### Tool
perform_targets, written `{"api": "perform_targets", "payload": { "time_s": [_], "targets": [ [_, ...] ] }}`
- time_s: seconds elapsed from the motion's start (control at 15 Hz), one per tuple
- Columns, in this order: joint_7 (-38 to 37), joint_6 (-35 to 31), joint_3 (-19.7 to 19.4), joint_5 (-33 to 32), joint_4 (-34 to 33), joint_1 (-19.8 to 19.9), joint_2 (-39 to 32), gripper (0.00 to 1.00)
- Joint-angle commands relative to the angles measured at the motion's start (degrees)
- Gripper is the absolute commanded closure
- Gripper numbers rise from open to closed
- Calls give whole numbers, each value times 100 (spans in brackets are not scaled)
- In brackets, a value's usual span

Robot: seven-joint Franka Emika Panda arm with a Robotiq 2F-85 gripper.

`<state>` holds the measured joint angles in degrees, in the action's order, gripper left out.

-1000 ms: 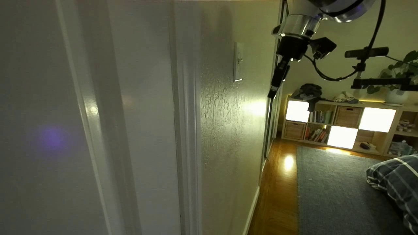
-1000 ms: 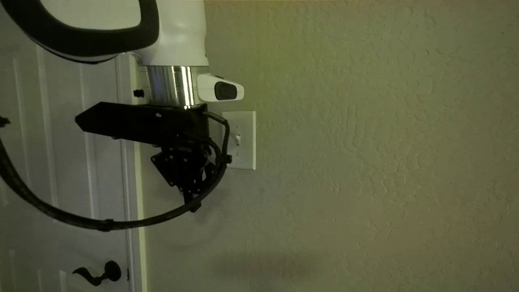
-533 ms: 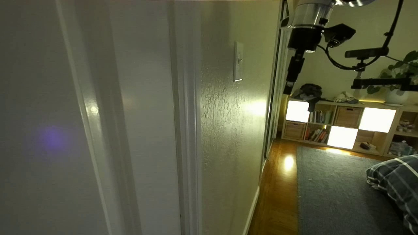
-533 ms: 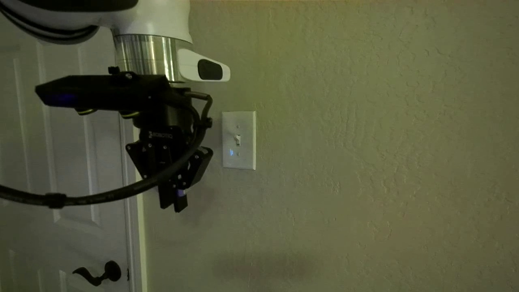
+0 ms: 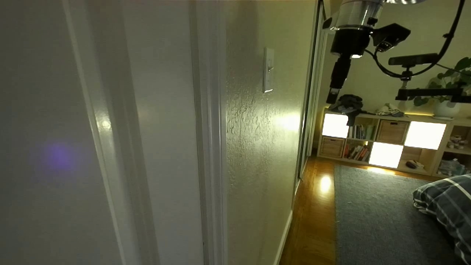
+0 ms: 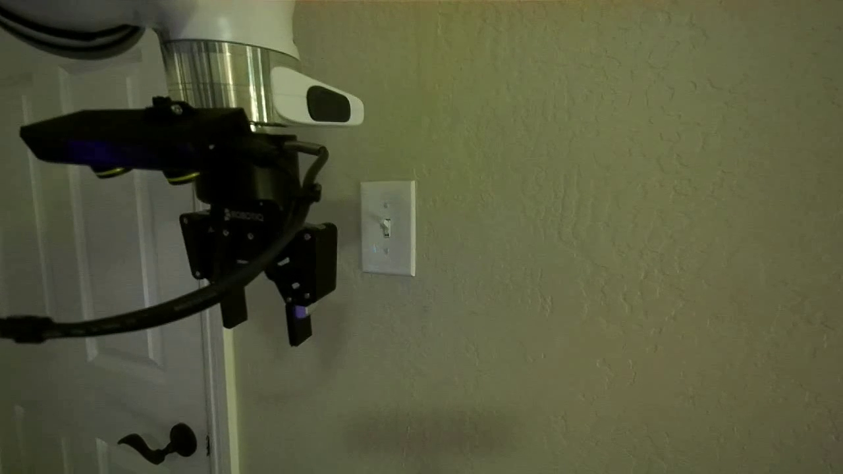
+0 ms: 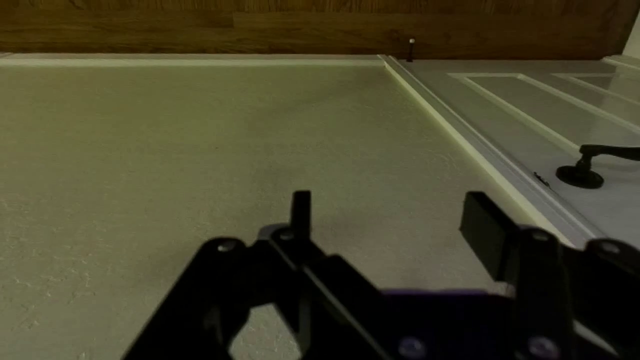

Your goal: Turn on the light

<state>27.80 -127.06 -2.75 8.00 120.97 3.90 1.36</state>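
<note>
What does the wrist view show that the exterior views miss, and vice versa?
Only in the wrist view: a small dark post near the foot of the door.
Only in both exterior views: the light switch; in an exterior view: glowing panels, rug, plaid bedding.
Shared: wall and open tool in all views; door and handle in the wrist view and an exterior view.

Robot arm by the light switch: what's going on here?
A teleoperated Franka arm is there to flip the light switch on. Its gripper is open, holding nothing, and points down, apart from the switch in both exterior views. The wall around the switch looks dim. I can't make out which way the switch is set, so no telling whether it has been flipped.
</note>
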Motion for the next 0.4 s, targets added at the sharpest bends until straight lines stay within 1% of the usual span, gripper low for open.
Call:
{"api": "perform_targets", "payload": {
  "time_s": [0.0,0.13,0.2,0.33],
  "targets": [
    [-5,11,-45,-4,6,-34,6,16],
    [-5,11,-60,-4,30,-31,17,3],
    [-5,11,-61,-4,34,-31,19,1],
    [-5,11,-61,-4,36,-32,20,1]
  ]
}}
